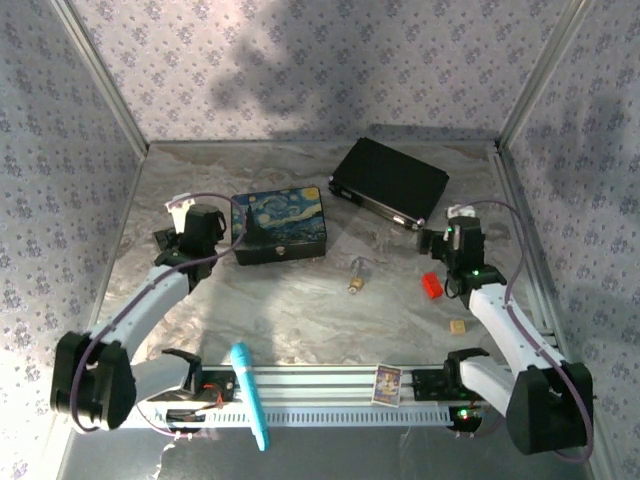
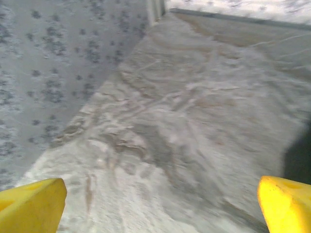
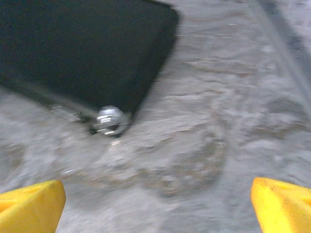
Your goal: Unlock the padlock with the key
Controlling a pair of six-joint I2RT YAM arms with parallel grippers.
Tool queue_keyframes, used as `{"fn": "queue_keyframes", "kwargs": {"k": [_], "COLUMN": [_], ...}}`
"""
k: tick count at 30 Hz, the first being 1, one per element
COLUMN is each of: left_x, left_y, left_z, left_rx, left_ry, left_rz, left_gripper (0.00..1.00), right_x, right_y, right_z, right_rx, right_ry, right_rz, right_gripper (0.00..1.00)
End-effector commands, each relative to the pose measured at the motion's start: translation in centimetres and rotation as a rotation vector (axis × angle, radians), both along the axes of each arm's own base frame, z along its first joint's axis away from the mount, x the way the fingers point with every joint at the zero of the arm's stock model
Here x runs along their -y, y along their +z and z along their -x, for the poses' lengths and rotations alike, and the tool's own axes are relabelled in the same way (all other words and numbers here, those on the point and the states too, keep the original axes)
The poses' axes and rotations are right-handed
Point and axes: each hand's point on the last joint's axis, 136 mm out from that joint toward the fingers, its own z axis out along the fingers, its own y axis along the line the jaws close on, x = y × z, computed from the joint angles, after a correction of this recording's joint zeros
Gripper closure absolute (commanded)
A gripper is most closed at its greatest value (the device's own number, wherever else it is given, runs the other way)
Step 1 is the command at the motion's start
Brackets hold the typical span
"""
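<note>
The padlock (image 1: 356, 281), a small brass body with a thin silver loop, lies on the marble table (image 1: 300, 310) near the middle. The key is too small to make out. My left gripper (image 1: 180, 210) hovers at the left beside the painted box, far from the padlock. Its yellow fingertips (image 2: 34, 206) stand wide apart over bare marble, so it is open with nothing between them. My right gripper (image 1: 455, 218) is right of the padlock, near the black case. It is open and empty too, with its yellow fingertips (image 3: 284, 206) spread over the table.
A starry-night painted box (image 1: 280, 226) sits at the back left. A black case (image 1: 390, 180) lies at the back right, and its silver knob (image 3: 111, 120) faces my right gripper. A red block (image 1: 431, 286), a tan cube (image 1: 457, 327), a teal pen (image 1: 250, 395) and a small card (image 1: 387, 384) lie nearer the front.
</note>
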Motion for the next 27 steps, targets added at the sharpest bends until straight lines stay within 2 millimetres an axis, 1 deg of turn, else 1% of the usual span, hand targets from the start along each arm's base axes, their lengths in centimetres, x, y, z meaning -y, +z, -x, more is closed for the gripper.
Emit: {"fn": "queue_keyframes", "kwargs": {"k": [1,3,5,8,11,13,15,17,19,21,22,23,24,25,27], "left_x": [-1.9,-3.3,-4.2,-4.7,-3.8,-3.4,-2.7,-2.7,-2.6,-1.7,-1.6,-1.4,-1.4,-1.3,-1.2], "left_y": [0.6,-0.8,-1.7,-3.2,-4.0,-4.3,-5.0,-6.0,-6.7,-8.0,-8.0,-8.3,-8.3,-8.2,-8.4], "left_z": [-1.3,-1.7,-2.0,-2.9,-3.3,-3.7,-4.4,-4.5,-4.5,-4.9,-5.2,-5.1,-5.2,-5.4,-5.3], "left_rx": [0.077,0.057,0.05,0.053,0.076,0.134,0.164,0.161,0.179,0.169,0.196,0.172,0.144,0.168,0.142], "left_ry": [0.029,0.033,0.015,-0.052,-0.156,-0.186,-0.244,-0.249,-0.256,-0.316,-0.328,-0.336,-0.335,-0.345,-0.346], "left_rz": [-0.108,-0.075,-0.054,-0.027,0.01,0.036,0.082,0.091,0.096,0.102,0.092,0.105,0.113,0.104,0.112], "left_gripper": [0.0,0.0,0.0,0.0,0.0,0.0,0.0,0.0,0.0,0.0,0.0,0.0,0.0,0.0,0.0], "right_x": [4.3,4.6,4.4,3.8,3.4,3.4,3.2,2.7,2.9,2.9,2.6,2.2,2.2,2.1,2.1], "right_y": [0.2,-1.5,-2.4,-3.2,-3.7,-4.5,-5.2,-5.5,-5.9,-6.2,-6.6,-6.5,-6.7,-6.8,-6.7], "right_z": [-1.2,-2.0,-2.8,-4.0,-4.7,-4.8,-5.2,-5.4,-5.5,-5.7,-5.7,-5.8,-5.8,-5.8,-5.8], "right_rx": [0.092,0.112,0.143,0.167,0.201,0.197,0.194,0.187,0.175,0.168,0.169,0.183,0.163,0.161,0.164], "right_ry": [-0.13,-0.121,-0.095,-0.055,-0.029,-0.028,-0.015,0.01,-0.007,-0.013,0.003,0.016,0.022,0.025,0.026], "right_rz": [0.002,-0.032,-0.019,0.023,0.028,0.026,0.026,0.028,0.035,0.049,0.053,0.063,0.061,0.063,0.06], "right_gripper": [0.01,0.01,0.01,0.01,0.01,0.01,0.01,0.01,0.01,0.01,0.01,0.01,0.01,0.01,0.01]}}
